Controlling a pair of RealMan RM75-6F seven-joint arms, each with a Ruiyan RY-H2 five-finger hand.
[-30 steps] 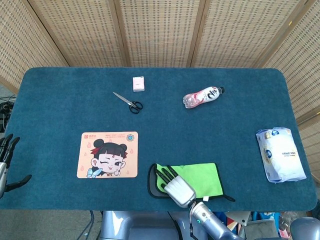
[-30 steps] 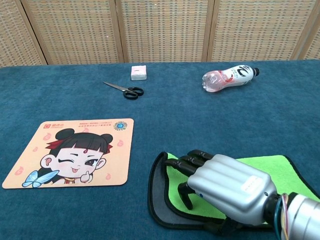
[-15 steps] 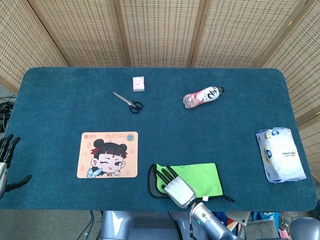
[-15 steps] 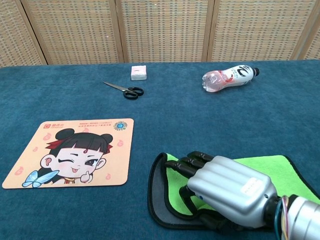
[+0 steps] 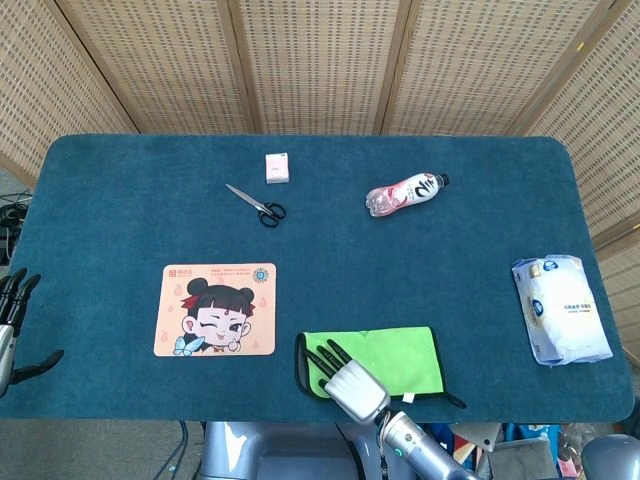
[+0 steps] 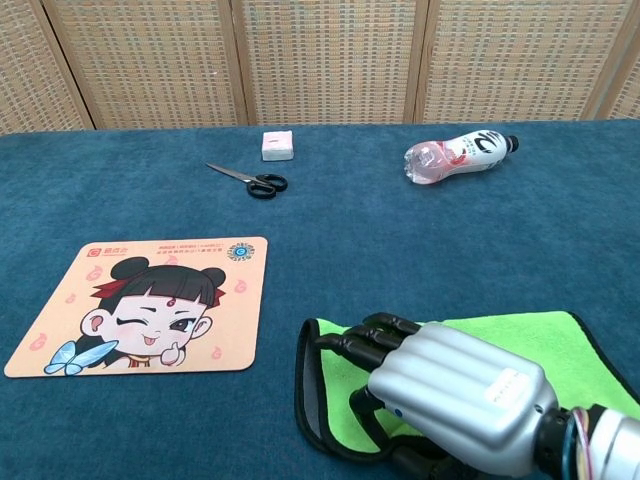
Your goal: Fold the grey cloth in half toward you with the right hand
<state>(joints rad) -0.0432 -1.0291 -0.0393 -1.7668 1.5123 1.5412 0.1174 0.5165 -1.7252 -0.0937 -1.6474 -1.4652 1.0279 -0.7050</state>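
Note:
The cloth (image 5: 398,352) lies near the table's front edge, right of centre, its bright green face up and a dark grey rim around it; the chest view shows the cloth (image 6: 510,336) at bottom right. My right hand (image 5: 350,383) sits on its left end, fingers curled near the back-left corner; the same hand (image 6: 450,392) fills the lower right of the chest view and leaves the front-left corner in view. My left hand (image 5: 12,325) hangs off the table's left edge, fingers apart and empty.
A cartoon mouse pad (image 5: 215,310) lies left of the cloth. Black scissors (image 5: 257,205), a small pink box (image 5: 277,167) and a lying bottle (image 5: 405,193) are at the back. A white packet (image 5: 562,308) rests at the right edge.
My right hand has drawn back toward me with the cloth's left end. The grey strip that showed at the left is now partly covered by green.

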